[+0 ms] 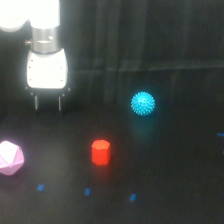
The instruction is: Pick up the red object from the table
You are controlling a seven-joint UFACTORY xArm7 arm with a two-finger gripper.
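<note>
So there's one red object (100, 152) here, a stubby hexagonal prism standing upright on the black table (165, 170), and I'll use it as the anchor for everything else. Nothing is touching it and it has bare table all around.

One cyan spiky ball (143, 103) sits up and toward the exterior view's right of the red object, well apart from it and further back. One pale pink faceted polyhedron (9, 158) sits out toward the exterior view's left of the red object, about level with it, partly cut off by the frame edge.

One gripper (48, 103) too, on a white arm, hanging up and to the exterior view's left of the red object, well clear of it. Its two thin dark fingers (36, 101) point straight down with a visible gap between them, so it's spread and holding nothing. It's pretty blown out by the light, so fine detail is hard to read.

Then the little blue marks on the table: I count three below the red object, closer to the camera, one to its lower left (40, 187), one almost straight under it (87, 191), one to its lower right (132, 197). There's a fourth faint one (220, 134) far off toward the right edge.
</note>
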